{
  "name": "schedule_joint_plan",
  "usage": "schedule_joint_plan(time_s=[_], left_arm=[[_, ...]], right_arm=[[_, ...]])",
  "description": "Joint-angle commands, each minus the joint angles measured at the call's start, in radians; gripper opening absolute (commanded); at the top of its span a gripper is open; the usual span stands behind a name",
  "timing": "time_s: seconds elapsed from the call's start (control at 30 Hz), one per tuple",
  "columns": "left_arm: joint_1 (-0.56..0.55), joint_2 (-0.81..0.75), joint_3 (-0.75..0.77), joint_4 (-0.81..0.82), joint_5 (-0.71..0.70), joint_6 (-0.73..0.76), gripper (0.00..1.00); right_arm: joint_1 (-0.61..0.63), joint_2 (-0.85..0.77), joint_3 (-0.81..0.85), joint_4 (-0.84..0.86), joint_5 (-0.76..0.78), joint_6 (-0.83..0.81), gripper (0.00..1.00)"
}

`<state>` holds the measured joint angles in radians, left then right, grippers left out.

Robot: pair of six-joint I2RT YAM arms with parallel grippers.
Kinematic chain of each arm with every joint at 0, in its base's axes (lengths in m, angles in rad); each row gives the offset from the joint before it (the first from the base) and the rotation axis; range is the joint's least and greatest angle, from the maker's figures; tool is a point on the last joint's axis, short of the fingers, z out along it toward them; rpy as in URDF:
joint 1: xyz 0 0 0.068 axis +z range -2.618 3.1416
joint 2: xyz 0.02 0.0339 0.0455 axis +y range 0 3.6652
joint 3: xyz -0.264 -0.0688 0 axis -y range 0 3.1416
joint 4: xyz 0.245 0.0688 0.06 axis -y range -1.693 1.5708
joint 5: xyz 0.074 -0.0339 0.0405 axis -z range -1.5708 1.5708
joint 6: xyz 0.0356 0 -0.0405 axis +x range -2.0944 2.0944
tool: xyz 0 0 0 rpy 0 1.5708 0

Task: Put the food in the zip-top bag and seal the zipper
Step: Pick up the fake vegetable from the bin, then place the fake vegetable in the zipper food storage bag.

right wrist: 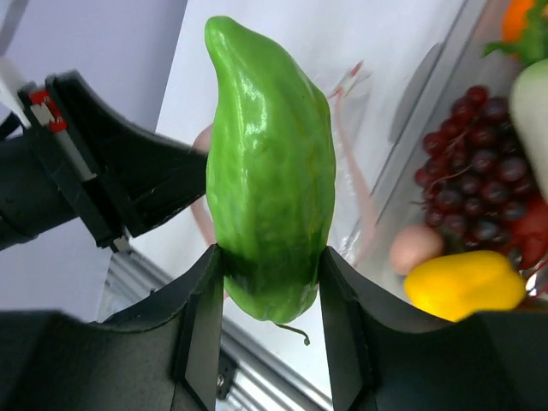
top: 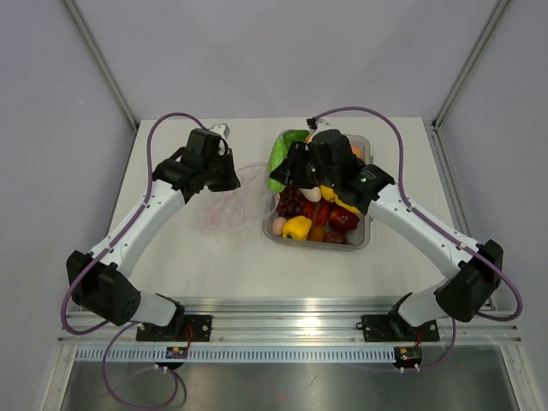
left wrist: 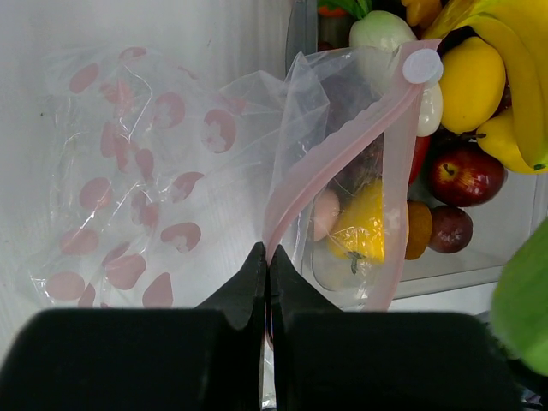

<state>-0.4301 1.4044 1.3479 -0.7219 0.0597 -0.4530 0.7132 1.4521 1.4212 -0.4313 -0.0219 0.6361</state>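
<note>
1. The right end effector (right wrist: 271, 261) is clamped on the lower end of a green vegetable (right wrist: 270, 163), held over the left edge of the tray (top: 366, 233), near the bag. The vegetable looks like glossy, hard, light plastic and is likely slippery, so grip across its thick part.
2. The left end effector (left wrist: 268, 257) is pinched together on the zip-top bag (left wrist: 163, 171) at its zipper (left wrist: 342, 154), with the mouth raised off the counter (top: 231, 265). The film looks limp, so hold the stiffer strip.

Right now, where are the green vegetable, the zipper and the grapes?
green vegetable (right wrist: 270, 163), right wrist view, mid-body
zipper (left wrist: 342, 150), left wrist view, middle of strip
grapes (right wrist: 467, 184), right wrist view, bunch centre
</note>
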Motion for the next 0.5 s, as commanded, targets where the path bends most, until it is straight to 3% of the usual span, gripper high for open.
schedule_joint_plan(time_s=[0.0,0.47], left_arm=[[-0.004,-0.012,0.036,0.036,0.043,-0.012,0.00],[-0.004,0.001,0.077,0.045,0.089,-0.015,0.00]], right_arm=[[0.031,0.048,0.028,0.055,-0.153,0.043,0.28],[0.048,0.085,-0.047,0.060,-0.314,0.066,0.32]])
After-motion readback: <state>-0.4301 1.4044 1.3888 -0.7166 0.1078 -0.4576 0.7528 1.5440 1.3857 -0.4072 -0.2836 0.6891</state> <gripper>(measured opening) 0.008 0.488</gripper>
